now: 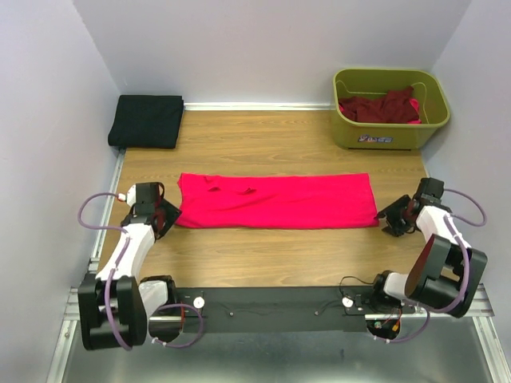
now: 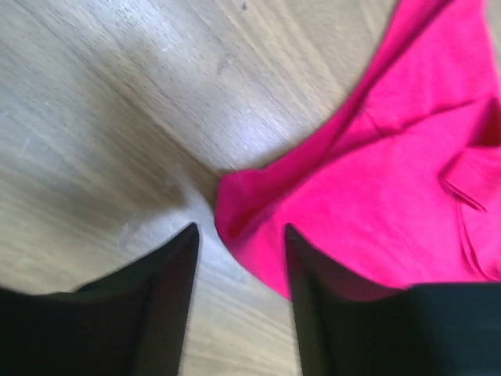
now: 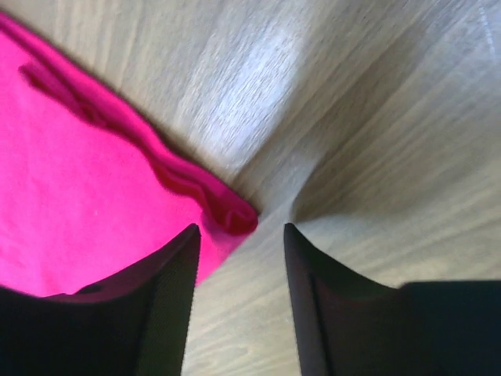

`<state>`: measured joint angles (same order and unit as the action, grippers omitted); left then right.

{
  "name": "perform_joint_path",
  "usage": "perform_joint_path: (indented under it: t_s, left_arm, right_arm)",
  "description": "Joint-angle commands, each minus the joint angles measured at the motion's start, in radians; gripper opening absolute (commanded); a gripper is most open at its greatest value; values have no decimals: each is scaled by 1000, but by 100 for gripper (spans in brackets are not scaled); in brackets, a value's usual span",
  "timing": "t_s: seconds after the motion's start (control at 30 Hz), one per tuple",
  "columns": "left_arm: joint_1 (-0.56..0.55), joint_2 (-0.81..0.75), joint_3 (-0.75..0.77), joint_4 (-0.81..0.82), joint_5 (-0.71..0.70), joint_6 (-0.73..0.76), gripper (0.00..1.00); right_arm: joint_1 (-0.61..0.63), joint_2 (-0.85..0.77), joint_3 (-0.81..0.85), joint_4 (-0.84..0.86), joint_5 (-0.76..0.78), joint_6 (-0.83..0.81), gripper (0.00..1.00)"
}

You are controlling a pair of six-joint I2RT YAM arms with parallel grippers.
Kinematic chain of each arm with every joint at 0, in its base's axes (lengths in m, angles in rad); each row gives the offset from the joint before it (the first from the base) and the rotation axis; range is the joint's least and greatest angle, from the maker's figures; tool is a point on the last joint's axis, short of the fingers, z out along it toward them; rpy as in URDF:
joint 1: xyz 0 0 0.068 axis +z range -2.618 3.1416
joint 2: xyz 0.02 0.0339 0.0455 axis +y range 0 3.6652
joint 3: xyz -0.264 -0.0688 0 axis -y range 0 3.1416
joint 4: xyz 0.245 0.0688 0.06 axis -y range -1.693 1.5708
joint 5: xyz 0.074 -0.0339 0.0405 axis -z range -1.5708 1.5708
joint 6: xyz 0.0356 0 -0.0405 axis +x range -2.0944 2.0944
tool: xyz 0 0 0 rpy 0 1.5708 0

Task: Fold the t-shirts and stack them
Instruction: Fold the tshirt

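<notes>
Risk: if either claw pinches only the top layer, the fold may slip open; an uneven lift would skew the strip.
Left claw (image 2: 241, 235): jaws apart, nothing held, cloth corner lies between them.
Right claw (image 3: 241, 235): jaws apart, nothing held, corner at the tips.
Bright pink-red cloth t-shirt (image 1: 275, 201): long folded strip mid-bench (image 1: 263, 136), between both claws.

Top view's bright and crisp, with even light from above and only faint shadows beneath the arms on the table (image 1: 271, 255). Down to the 2 wrist views: softer, wood grain smeared, a pale glare streak across the boards beside a grey shadow band. The dark fingers (image 2: 156, 313) blur at the bottom edge; the pink t-shirt (image 2: 376, 211) glows oversaturated, folds fuzzy.
</notes>
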<state>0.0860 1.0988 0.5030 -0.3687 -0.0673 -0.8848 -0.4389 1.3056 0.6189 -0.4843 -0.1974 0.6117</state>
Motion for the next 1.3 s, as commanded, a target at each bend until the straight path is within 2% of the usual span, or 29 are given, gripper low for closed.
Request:
perform_joint_path:
  t_s: [0.0, 0.07, 0.17, 0.27, 0.3, 0.4, 0.5, 0.7, 0.8, 1.03, 1.27]
  left_arm:
    - [11, -83, 61, -93, -28, 56, 63]
    - [9, -125, 98, -127, -46, 72, 63]
    - [8, -166, 158, -139, -69, 110, 64]
    - [-20, -157, 203, -86, -7, 173, 64]
    - [-28, -148, 209, -41, 13, 191, 64]
    - [-66, -79, 218, 28, 93, 204, 62]
    - [-118, 54, 258, 59, 127, 213, 61]
    - [-201, 235, 318, 129, 115, 216, 57]
    - [-218, 300, 338, 143, 123, 213, 56]
    - [-250, 456, 387, 197, 92, 198, 56]
    - [-269, 526, 422, 209, 89, 198, 56]
  right_arm:
    - [8, -77, 74, -79, 26, -84, 59]
    - [44, -91, 111, -95, 45, -104, 61]
    - [167, -117, 194, -106, 101, -147, 63]
    - [400, -111, 295, -86, 142, -203, 63]
    - [437, -82, 318, -73, 122, -222, 63]
    - [621, -23, 392, -9, 46, -280, 63]
    - [782, 79, 473, 49, 30, -341, 62]
    - [1003, 308, 625, 128, -4, -495, 61]
    - [1060, 414, 688, 133, 1, -575, 59]
    - [1103, 607, 835, 153, -13, -670, 55]
    - [1140, 747, 941, 151, -19, -733, 53]
